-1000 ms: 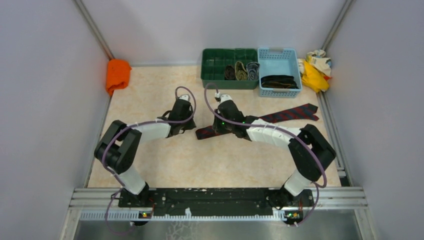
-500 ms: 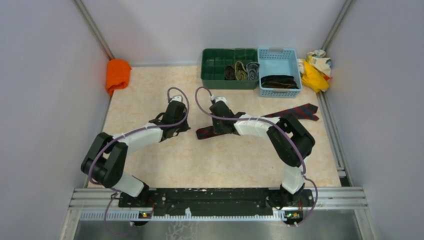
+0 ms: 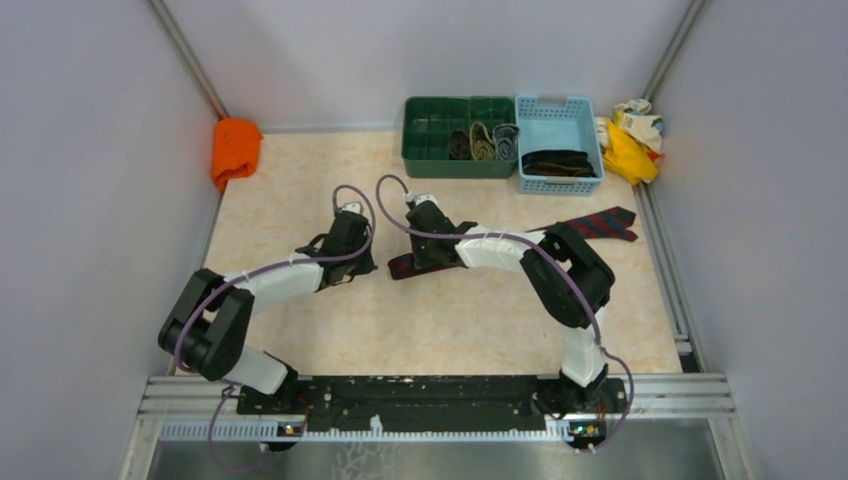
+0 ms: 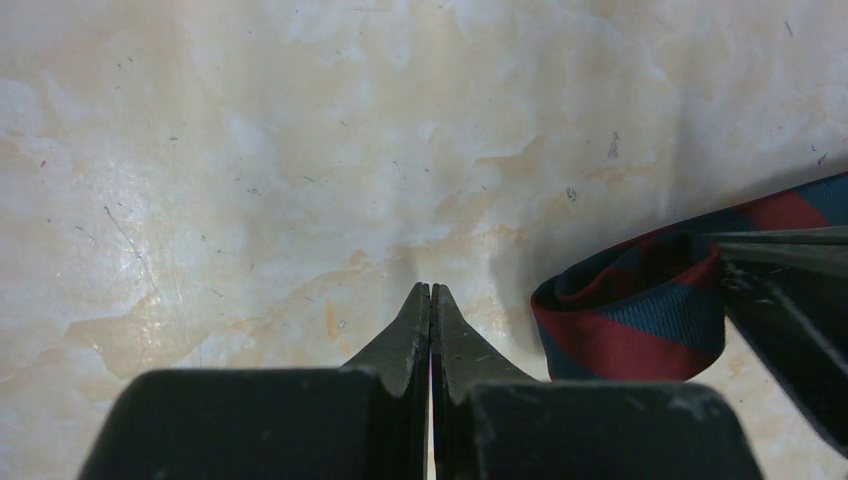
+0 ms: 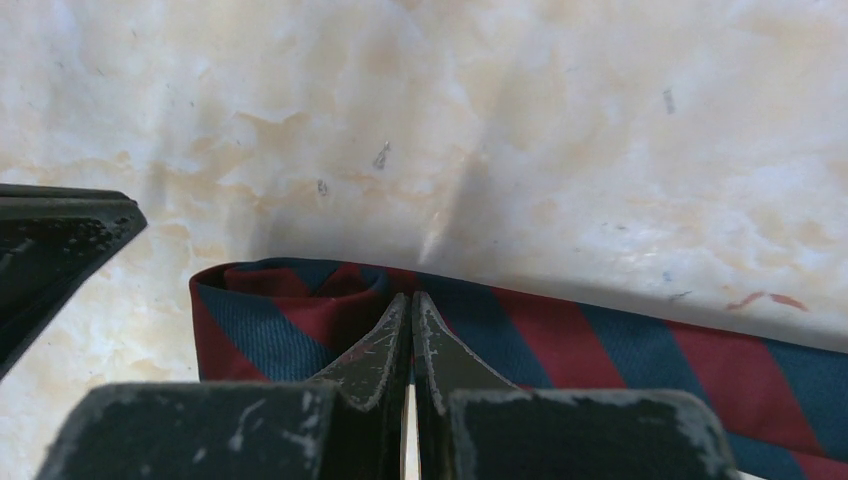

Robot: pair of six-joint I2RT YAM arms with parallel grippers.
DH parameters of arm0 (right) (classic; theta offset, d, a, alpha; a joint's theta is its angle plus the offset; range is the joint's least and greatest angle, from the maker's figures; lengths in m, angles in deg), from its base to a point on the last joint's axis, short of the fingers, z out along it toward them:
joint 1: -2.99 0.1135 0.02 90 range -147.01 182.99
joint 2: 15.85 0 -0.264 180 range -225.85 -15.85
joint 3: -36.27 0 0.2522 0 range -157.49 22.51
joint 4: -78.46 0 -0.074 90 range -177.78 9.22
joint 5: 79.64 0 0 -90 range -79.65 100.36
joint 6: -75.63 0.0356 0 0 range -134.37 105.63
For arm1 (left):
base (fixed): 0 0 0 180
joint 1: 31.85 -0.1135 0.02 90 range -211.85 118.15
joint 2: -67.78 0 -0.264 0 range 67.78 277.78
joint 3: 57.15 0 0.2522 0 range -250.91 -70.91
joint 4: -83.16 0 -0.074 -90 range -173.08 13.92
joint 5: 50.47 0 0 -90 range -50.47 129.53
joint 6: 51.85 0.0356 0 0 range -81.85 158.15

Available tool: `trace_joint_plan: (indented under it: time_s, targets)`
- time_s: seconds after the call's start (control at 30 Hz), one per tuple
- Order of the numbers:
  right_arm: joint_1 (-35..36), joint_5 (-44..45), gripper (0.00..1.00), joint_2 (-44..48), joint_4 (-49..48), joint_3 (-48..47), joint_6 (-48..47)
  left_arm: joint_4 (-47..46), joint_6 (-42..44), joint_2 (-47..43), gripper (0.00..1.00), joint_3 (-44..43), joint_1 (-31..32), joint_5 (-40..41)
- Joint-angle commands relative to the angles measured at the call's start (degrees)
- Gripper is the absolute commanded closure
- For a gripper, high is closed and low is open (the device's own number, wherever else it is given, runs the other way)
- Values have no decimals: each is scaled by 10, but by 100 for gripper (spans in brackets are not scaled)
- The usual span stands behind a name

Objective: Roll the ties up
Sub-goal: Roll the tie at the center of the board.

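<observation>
While the dark red and navy striped fabric necktie (image 3: 600, 222) lies slanting across the beige marbled worktop (image 3: 300, 180) right of centre, the right hand (image 5: 411, 300), pressed together, rests at its folded end, likely as a rolling core, with the empty, pressed-together left hand (image 4: 431, 290) just beside.

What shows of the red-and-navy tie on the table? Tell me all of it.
The tie looks like woven fabric, broad diagonal dark red and navy stripes. It lies flat, slanted on the table, pointed wide end far right, middle hidden under the right arm. Its left end is folded back on itself. The shut right gripper sits over that fold; the shut left gripper stands beside it, apart.
</observation>
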Motion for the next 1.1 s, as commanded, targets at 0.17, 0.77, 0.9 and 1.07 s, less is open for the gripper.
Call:
trace_joint_plan:
  time_s: [0.17,0.77,0.9,1.07]
  targets:
    - [32,-27,100,-30,-4,-37,16,-1,3,-25,100,12,-2,-3]
    - [31,95,99,13,61,-60,-9,-7,-15,-17,100,15,-3,7]
    - [31,111,94,45,61,-53,-20,6,-28,-54,100,18,-4,27]
    - [43,121,90,102,58,-41,-37,11,-29,-106,100,25,-9,57]
